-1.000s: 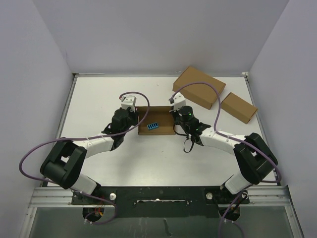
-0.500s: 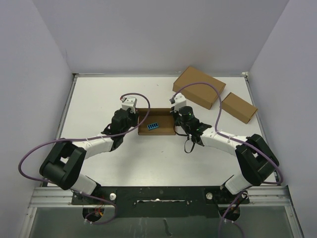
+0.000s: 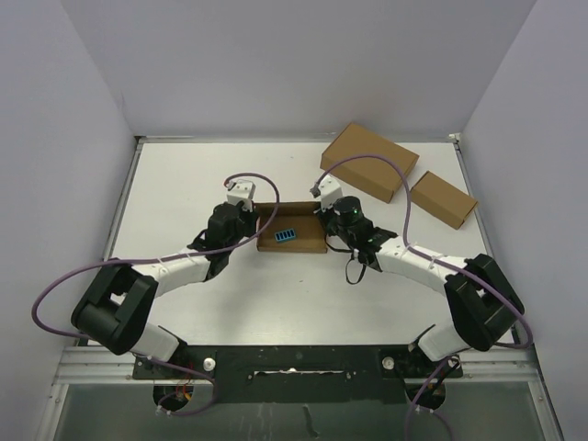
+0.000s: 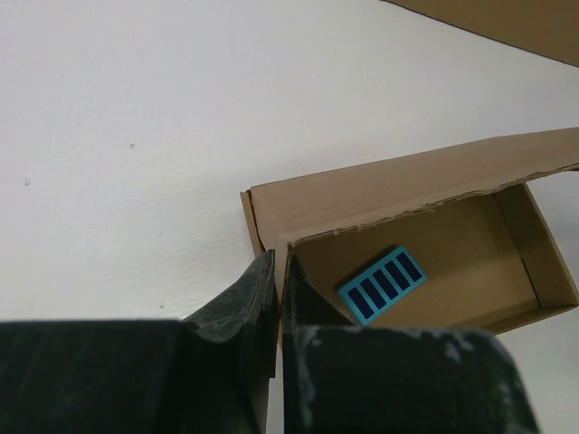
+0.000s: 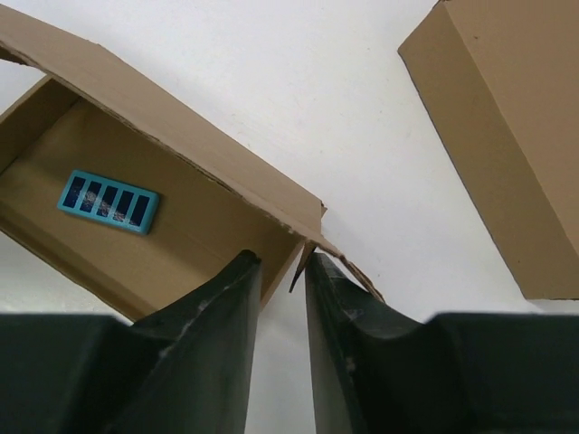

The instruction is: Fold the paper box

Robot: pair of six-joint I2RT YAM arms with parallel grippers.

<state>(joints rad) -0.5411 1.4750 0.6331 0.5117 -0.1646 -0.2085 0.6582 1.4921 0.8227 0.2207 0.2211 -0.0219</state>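
Observation:
The paper box (image 3: 292,241) lies open in the middle of the table, a shallow brown tray with a small blue block with dark slots inside. Its long flap (image 4: 398,185) stands up along the far side. My left gripper (image 3: 256,226) is at the box's left end, shut on that end wall (image 4: 279,271), one finger inside and one outside. At the right end, my right gripper (image 3: 325,227) straddles the end wall (image 5: 279,267). Its jaws stand a little apart, with a white gap showing beside the wall. A small torn flap (image 5: 348,267) rests on the outer finger.
A larger brown box (image 3: 369,161) sits at the back right, and a smaller narrow one (image 3: 443,199) lies to its right. The larger box (image 5: 507,136) is close to the right arm's far side. White walls close in the table on three sides.
The right gripper's jaws have parted from the box's right end wall. Both arms and the box have shifted only slightly. The left grip is unchanged.

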